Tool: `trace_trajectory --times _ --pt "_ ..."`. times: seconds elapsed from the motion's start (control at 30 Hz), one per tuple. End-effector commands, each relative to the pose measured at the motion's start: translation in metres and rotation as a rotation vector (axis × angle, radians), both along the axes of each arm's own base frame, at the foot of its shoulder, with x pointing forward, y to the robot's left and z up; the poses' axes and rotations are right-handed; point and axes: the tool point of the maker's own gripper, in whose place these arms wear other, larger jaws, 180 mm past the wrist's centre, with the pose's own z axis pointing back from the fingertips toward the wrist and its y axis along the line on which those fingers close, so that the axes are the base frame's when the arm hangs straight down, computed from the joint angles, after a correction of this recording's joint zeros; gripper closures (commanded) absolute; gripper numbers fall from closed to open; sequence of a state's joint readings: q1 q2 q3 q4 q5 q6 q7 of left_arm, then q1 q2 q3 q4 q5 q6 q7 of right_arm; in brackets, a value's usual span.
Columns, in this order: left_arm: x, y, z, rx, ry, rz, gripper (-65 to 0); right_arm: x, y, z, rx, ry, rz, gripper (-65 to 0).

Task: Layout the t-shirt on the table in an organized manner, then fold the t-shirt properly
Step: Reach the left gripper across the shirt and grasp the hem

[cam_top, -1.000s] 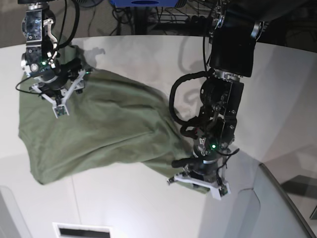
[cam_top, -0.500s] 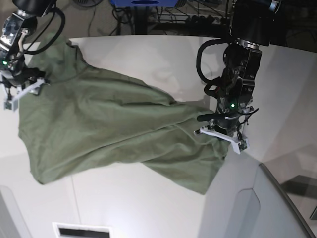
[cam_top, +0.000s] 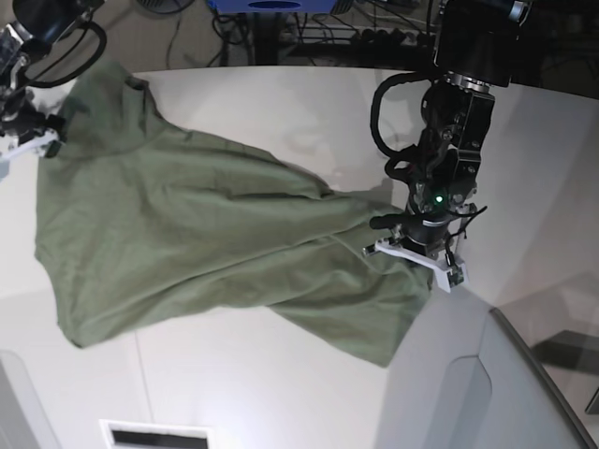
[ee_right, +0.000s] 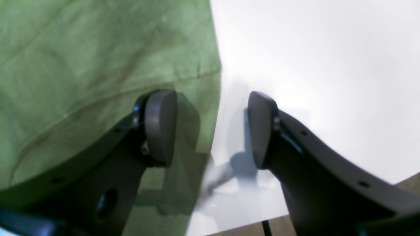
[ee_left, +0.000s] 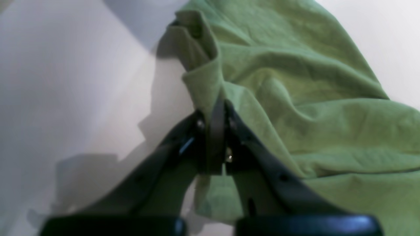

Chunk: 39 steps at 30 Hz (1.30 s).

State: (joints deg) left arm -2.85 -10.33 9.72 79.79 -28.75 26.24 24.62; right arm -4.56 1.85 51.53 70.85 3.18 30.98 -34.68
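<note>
The olive-green t-shirt (cam_top: 197, 243) lies spread and wrinkled across the white table (cam_top: 281, 103), one end reaching the back left. My left gripper (cam_top: 416, 257) is shut on the t-shirt's right edge. In the left wrist view, the left gripper (ee_left: 215, 113) pinches a raised fold of the t-shirt (ee_left: 311, 108) above the table (ee_left: 65, 98). My right gripper (cam_top: 21, 142) hangs at the t-shirt's left edge. The right wrist view shows the right gripper (ee_right: 210, 127) open and empty, one finger (ee_right: 160, 127) over the t-shirt's (ee_right: 98, 65) hem, the other over bare table (ee_right: 311, 49).
A grey angled panel (cam_top: 487, 393) rises at the front right beside the left gripper. A white frame with a dark slot (cam_top: 154, 435) sits at the front edge. Cables and a blue object (cam_top: 271, 7) lie behind the table. The table's edge (ee_right: 407, 183) is close to the right gripper.
My left gripper has carried the t-shirt's corner from the front edge back toward mid-table. The open right gripper has moved to the cloth's edge at the far left. The t-shirt lies wider.
</note>
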Motion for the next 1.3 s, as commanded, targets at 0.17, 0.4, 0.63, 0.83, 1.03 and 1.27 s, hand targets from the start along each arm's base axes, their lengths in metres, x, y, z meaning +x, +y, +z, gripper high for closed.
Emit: trace_trajectory --times 0.17,0.4,0.63,0.83,1.03,1.27 --pt "0.014 0.002 0.018 0.011 -0.063 0.000 0.0 -0.012 0.023 -0.011 0.061 0.078 0.061 -32.0" --pt "0.015 0.001 0.019 0.008 -0.066 0.001 0.0 -0.009 0.037 -0.010 0.101 0.105 0.160 -6.8" --pt "0.042 -0.003 0.046 -0.007 -0.136 0.002 0.0 0.013 0.022 0.020 0.027 0.096 0.194 -0.8" --pt "0.064 -0.017 0.057 -0.037 -0.164 0.006 0.0 0.048 0.011 0.054 -0.068 0.096 0.280 -0.8" --pt "0.082 -0.021 0.049 -0.049 -0.131 0.023 0.0 0.090 -0.006 0.085 -0.120 0.019 0.243 -0.8" --pt "0.112 -0.019 0.047 -0.035 -0.133 0.060 0.0 0.126 -0.023 0.094 -0.083 -0.020 0.213 -0.8"
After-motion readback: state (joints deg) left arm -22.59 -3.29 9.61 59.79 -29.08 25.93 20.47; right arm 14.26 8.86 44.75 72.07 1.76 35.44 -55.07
